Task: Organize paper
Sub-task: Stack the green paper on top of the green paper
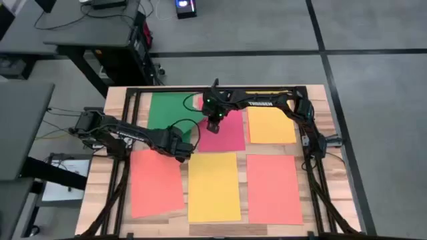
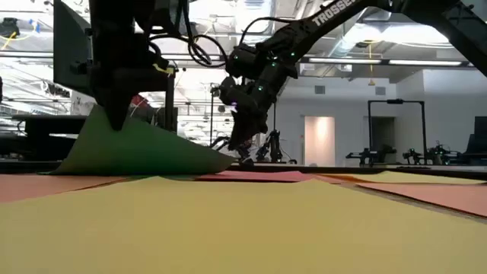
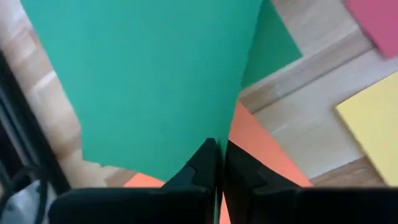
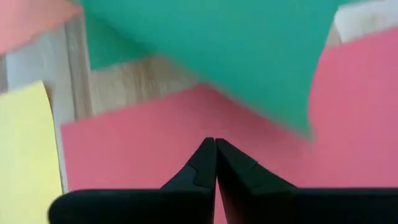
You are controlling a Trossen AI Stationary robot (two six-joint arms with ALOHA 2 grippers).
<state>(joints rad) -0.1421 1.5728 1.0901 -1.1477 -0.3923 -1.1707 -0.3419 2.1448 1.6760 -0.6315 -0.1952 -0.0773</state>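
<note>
my left gripper [image 3: 217, 163] pinching the green sheet [image 1: 168, 113] at its edge, one side lifted off the table [image 1: 337, 167], my right gripper [image 4: 215, 163] closed, tips above the pink sheet [image 1: 228, 133], other sheets flat

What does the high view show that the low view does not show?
Only the high view shows all sheets from above, including the orange sheet and both bottom red sheets. Only the low view shows the green sheet lifted off the table by the left claw, plus the room behind. Both show the right claw above the pink sheet.
</note>
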